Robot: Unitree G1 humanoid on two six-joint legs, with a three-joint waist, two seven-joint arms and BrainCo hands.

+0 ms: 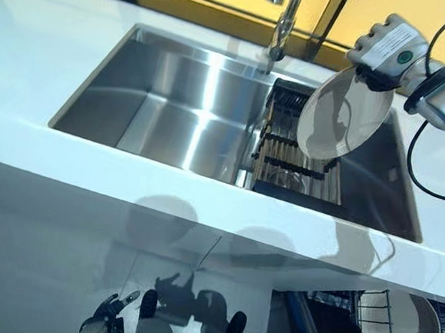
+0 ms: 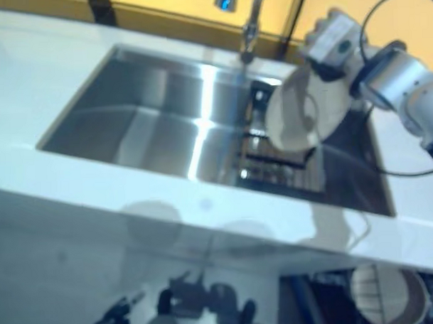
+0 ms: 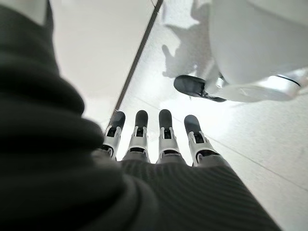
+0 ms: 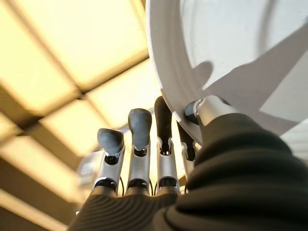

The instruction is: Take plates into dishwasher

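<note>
The right hand pinches the rim of a white plate, tilted above the sink rack. The left hand hangs low with straight fingers, holding nothing. Another plate stands in the dishwasher rack below the counter edge.

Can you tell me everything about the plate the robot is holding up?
The plate is round, plain and off-white, smooth and glossy like ceramic, with a raised rim. It hangs tilted almost on edge above the dark rack in the right side of the steel sink, below the tap. The right hand pinches its upper rim, thumb on one face and fingers behind the edge. Nothing else touches it.
</note>
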